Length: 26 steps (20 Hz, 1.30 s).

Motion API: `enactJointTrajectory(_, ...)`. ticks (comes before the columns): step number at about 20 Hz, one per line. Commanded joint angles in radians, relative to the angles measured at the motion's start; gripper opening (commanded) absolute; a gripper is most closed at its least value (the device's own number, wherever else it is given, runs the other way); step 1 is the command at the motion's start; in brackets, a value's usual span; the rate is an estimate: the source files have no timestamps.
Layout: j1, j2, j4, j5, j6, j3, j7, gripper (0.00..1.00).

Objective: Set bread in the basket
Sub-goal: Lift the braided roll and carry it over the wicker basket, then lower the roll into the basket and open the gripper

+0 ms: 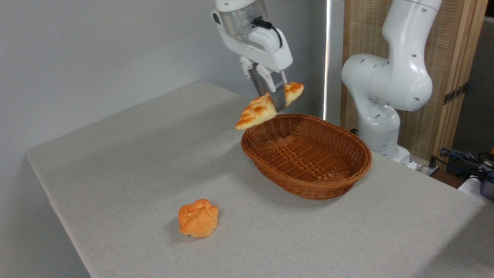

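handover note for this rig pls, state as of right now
Gripper: shut on the bread, held mid-loaf in the air, tilted, its low end at the left.
Basket: on the table, nothing in it; the loaf hangs by its upper-left rim.
Round bun: on the table in front, untouched, not part of the job.
Done: pick and lift.
Left: carry over the basket, lower, release.

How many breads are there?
2. The loaf is up in the air, held in the pincer over the left rim of the basket. The round bun sits on the table in front. None seem hidden.
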Motion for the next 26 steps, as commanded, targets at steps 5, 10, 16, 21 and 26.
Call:
enactJointTrajectory(5,0.069,-0.028,-0.175,-0.002,0.055,-0.073,0.004,0.37)
enactJointTrajectory(10,0.069,-0.023,-0.201,-0.038,0.115,-0.076,-0.028,0.56)
enactJointTrajectory(16,0.071,-0.016,-0.24,-0.072,0.144,-0.156,-0.033,0.83)
enactJointTrajectory(21,0.071,-0.012,-0.246,-0.074,0.156,-0.159,-0.034,1.0)
enactJointTrajectory(26,0.071,-0.005,-0.246,-0.075,0.159,-0.159,-0.033,1.0)
